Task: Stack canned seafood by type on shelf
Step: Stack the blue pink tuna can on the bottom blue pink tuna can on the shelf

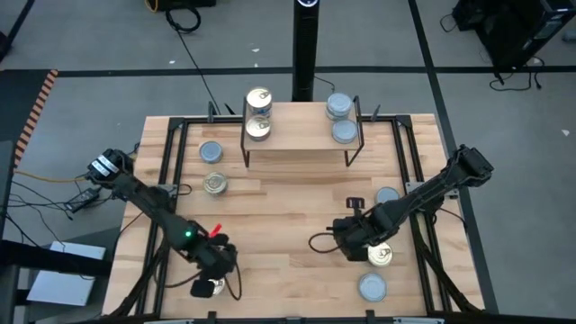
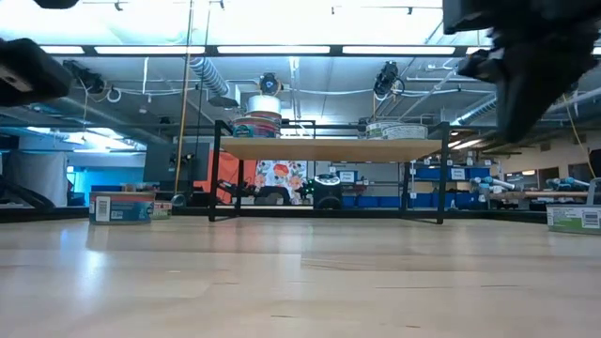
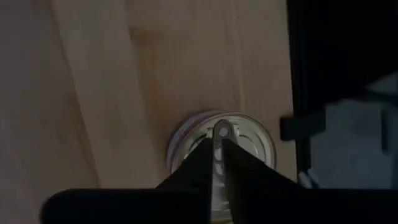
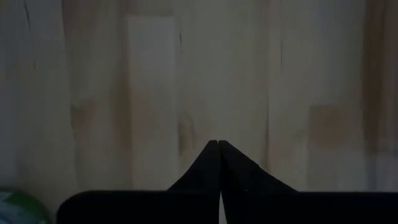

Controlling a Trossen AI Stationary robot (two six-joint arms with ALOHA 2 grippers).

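Note:
The shelf (image 1: 301,139) (image 2: 329,148) stands at the table's far middle. Its left end carries gold-topped tins (image 1: 258,112), its right end blue-grey tins (image 1: 342,119). Loose on the table are a blue-grey tin (image 1: 211,152), a gold tin (image 1: 214,184), a blue-grey tin (image 1: 387,195), a gold tin (image 1: 380,256) and a blue-grey tin (image 1: 373,287). My left gripper (image 1: 209,284) (image 3: 219,142) is near the table's near-left edge, pointing down over a gold pull-tab tin (image 3: 249,134), its fingers almost together. My right gripper (image 1: 346,238) (image 4: 218,143) is shut over bare wood, just left of the near-right gold tin. My left gripper points down from above over the top of the gold tin, its tips by the pull tab (image 3: 222,130). I cannot tell whether the tips touch the tin. The tin sits flat on the table.
Black frame rails (image 1: 166,171) run along the table's left, right and far sides. A black post (image 1: 304,54) stands behind the shelf. The table's middle (image 1: 288,216) is bare wood. A green-labelled tin edge (image 4: 18,208) shows in the right wrist view's corner.

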